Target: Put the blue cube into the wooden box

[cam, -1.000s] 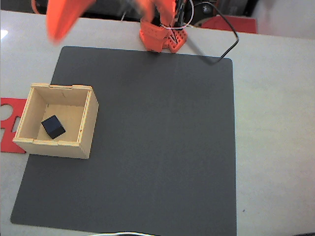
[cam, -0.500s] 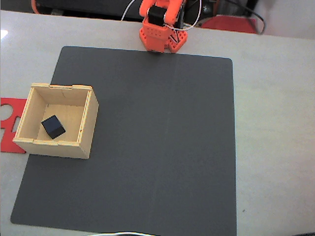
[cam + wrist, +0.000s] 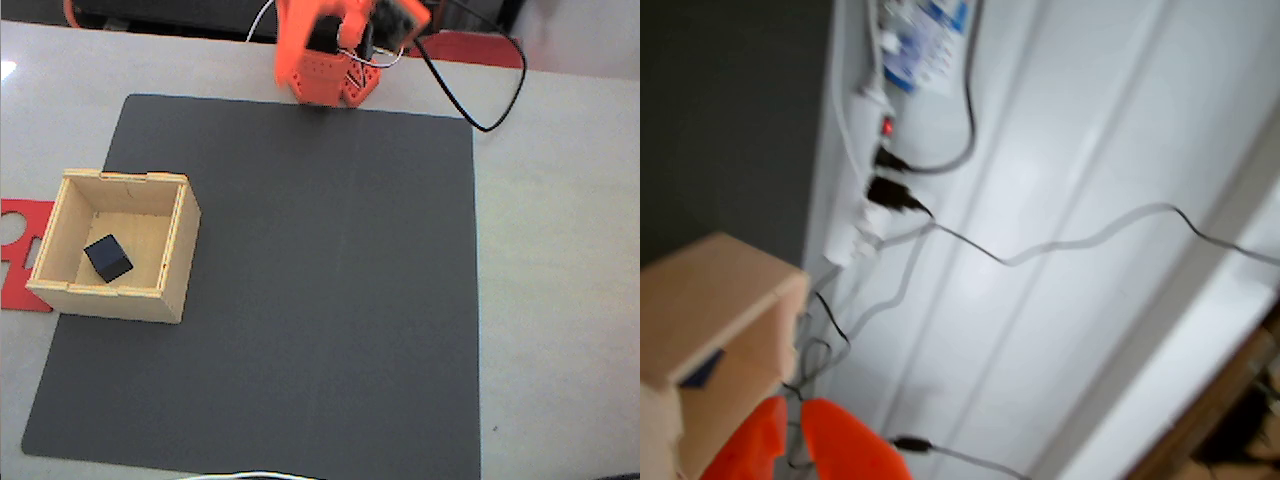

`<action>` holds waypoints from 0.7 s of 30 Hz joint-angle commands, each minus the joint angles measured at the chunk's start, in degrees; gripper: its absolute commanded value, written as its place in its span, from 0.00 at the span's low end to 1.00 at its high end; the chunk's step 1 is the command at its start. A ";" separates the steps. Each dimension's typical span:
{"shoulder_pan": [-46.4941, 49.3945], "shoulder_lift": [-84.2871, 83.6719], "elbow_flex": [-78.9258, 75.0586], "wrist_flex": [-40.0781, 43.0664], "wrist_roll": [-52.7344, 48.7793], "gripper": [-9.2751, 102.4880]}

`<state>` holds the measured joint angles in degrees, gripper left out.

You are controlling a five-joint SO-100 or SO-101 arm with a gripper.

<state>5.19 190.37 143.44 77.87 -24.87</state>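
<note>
Cube [image 3: 108, 258] lies in the box [image 3: 175, 262]; my fingers are shut, empty; swinging could snag the cable [image 3: 478, 112]

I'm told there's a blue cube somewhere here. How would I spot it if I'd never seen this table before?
In the fixed view, find the big dark mat covering the table. At its left edge stands a square, light wooden box with thin walls. The blue cube lies inside on the box floor: a small, very dark navy block, the only dark thing against the pale wood.
</note>
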 commanded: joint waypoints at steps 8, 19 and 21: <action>-6.77 0.97 20.13 -2.72 5.19 0.08; 1.41 0.97 28.30 -4.92 10.46 0.08; 1.41 0.88 28.30 -4.92 10.46 0.08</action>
<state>5.98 190.63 172.00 73.83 -14.94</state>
